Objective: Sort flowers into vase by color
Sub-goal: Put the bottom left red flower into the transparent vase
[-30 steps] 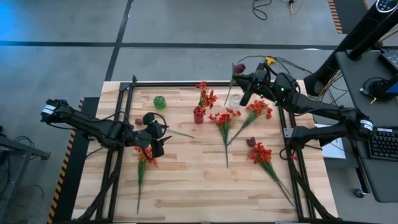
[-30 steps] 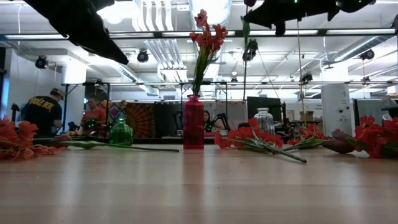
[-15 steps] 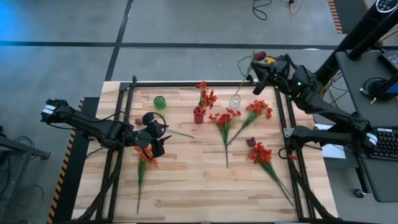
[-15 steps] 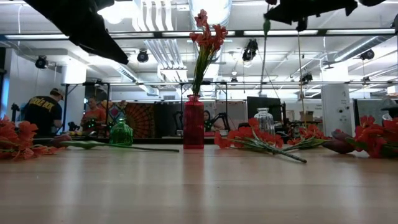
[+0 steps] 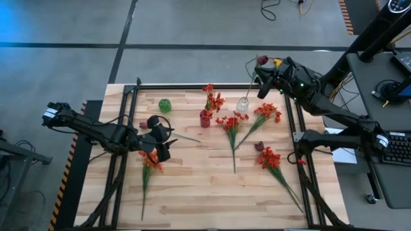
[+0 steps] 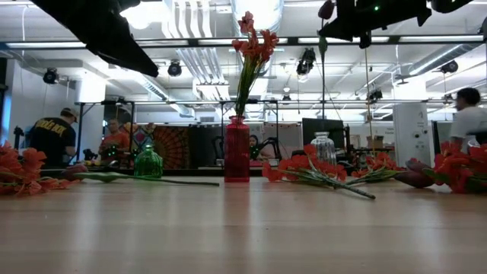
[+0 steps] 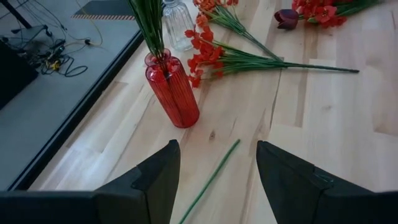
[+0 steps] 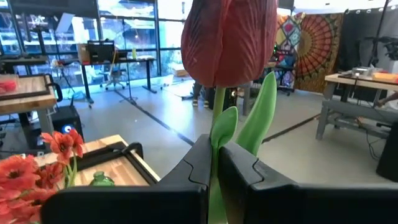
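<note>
My right gripper (image 8: 214, 171) is clamped on the stalk of a dark maroon tulip (image 8: 229, 38), holding it upright high above the table's far right edge, over the clear glass vase (image 5: 243, 105). My left gripper (image 7: 214, 177) hovers with fingers apart near the left, over a green stem (image 7: 208, 182). The red vase (image 5: 205, 118) holds orange-red flowers (image 5: 214, 99).

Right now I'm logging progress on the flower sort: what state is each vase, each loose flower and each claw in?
Red vase: upright, holds red-orange flowers.
Clear vase: upright, held tulip's stem end in its mouth.
Green vase: upright, empty.
Maroon tulip: lifted, stem pinched in right claw, above the clear vase.
Orange-red stems: lying loose on the table.
Left claw: open, empty, low over the table.
Right claw: shut on the tulip stem.
</note>
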`<action>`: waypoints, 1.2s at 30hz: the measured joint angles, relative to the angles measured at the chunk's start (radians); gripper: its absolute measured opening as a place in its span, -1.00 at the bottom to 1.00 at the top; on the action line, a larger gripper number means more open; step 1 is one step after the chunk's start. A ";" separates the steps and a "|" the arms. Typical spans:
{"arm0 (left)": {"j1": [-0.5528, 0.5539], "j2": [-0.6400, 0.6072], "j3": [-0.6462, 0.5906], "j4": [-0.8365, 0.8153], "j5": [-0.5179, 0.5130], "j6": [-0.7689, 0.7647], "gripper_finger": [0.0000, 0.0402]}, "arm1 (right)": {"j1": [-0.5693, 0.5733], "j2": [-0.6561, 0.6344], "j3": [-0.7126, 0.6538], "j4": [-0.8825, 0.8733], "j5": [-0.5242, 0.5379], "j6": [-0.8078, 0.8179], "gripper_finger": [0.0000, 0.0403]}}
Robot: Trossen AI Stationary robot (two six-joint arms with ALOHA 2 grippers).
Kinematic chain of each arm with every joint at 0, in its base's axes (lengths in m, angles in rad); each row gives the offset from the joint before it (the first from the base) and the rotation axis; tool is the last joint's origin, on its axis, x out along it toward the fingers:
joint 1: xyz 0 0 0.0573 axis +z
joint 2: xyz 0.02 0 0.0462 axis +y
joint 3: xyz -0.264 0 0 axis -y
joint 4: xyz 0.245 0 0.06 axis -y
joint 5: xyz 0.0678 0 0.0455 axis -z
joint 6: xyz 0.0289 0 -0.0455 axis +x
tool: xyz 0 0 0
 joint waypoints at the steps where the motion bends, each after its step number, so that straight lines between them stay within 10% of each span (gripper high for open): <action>1: 0.000 0.000 0.000 0.000 0.000 0.000 -0.03 | 0.000 0.006 0.000 0.001 0.000 0.000 -0.94; 36: 0.000 0.000 0.001 -0.002 -0.001 -0.007 -0.03 | 0.000 0.064 -0.002 -0.015 0.002 0.005 -0.94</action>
